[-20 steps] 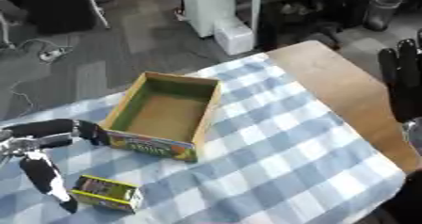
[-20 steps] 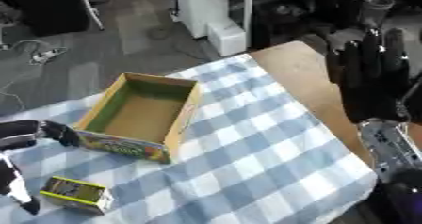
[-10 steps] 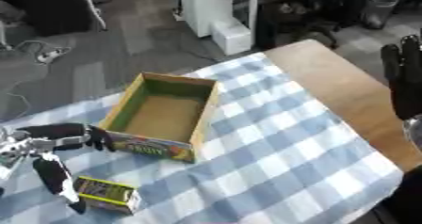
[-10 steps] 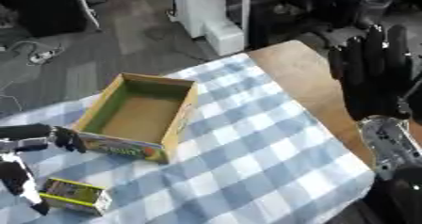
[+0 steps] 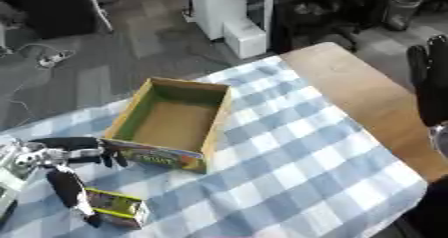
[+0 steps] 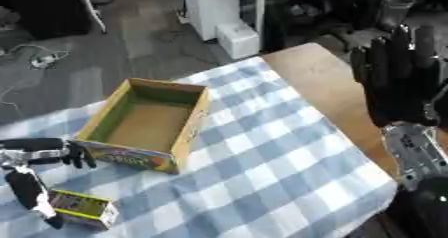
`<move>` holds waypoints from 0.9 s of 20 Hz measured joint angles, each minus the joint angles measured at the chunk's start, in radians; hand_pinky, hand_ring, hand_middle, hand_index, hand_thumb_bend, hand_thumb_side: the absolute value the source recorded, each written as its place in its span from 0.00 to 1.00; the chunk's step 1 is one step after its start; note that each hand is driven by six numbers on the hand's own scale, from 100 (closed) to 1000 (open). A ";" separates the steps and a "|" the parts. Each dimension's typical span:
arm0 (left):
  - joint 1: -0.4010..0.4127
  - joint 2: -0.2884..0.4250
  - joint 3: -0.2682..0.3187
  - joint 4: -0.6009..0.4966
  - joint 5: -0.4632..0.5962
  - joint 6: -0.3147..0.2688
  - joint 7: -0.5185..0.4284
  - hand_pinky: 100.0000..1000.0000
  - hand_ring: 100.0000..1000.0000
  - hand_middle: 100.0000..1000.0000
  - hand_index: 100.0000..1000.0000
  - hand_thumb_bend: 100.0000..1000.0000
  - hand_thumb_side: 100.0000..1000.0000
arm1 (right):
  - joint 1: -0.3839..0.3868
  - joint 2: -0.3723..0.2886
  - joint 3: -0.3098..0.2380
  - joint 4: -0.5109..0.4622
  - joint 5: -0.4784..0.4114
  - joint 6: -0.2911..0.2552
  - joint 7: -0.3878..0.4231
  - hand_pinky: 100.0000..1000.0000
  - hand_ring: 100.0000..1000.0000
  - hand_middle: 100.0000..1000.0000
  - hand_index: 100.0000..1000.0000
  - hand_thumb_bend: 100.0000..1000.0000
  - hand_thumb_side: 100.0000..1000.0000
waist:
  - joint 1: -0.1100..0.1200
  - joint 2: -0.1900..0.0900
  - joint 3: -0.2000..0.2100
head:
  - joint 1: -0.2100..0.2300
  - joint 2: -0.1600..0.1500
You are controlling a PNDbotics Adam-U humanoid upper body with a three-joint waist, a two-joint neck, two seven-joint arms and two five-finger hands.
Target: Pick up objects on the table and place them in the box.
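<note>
**Fingers spread beside the small packet, box waiting empty**

Fingers of the left hand [image 5: 61, 172] are spread and straight: one long dark finger runs down the left side of the small yellow-green packet [image 5: 118, 208], its tip at the packet's near corner, while others point right toward the box. Nothing is held yet. The packet lies flat on the checked cloth [image 5: 297, 152], near the lower left corner, just in front of the box and apart from it.

To do this step well, I would judge that the hand should settle over the packet so thumb and fingers meet opposite long sides, rather than pushing at one edge, which would only slide it across the cloth. Lift clear of the box's near wall before moving over it.

Next back stands the cardboard box [image 5: 220, 113], open-topped and empty, its printed near wall facing the packet. It sits askew, so the drop should aim at the middle of its floor.

Farthest, at the right edge, the right hand [image 6: 401, 79] is raised, open, fingers straight up, idle above the bare wooden tabletop [image 5: 350, 77].
</note>
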 measured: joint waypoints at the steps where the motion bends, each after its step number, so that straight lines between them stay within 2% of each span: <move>1: 0.000 0.000 0.000 0.000 0.000 0.006 0.000 0.75 0.77 0.77 0.84 0.82 0.28 | 0.000 0.000 -0.001 0.000 0.000 0.000 0.000 0.27 0.21 0.18 0.36 0.00 0.83 | 0.000 0.000 0.000 | 0.000 0.000; 6: 0.001 -0.006 -0.006 -0.009 -0.006 0.008 0.022 0.77 0.77 0.77 0.82 0.83 0.29 | 0.000 0.000 -0.001 0.000 0.000 0.000 0.000 0.27 0.21 0.18 0.36 0.00 0.83 | 0.000 0.000 0.000 | 0.000 0.000; 18: 0.028 -0.023 -0.012 -0.013 -0.086 -0.033 0.161 0.76 0.76 0.77 0.82 0.87 0.29 | 0.000 0.000 -0.001 0.000 0.000 0.000 0.000 0.27 0.21 0.18 0.36 0.00 0.83 | 0.000 0.000 0.000 | 0.000 0.000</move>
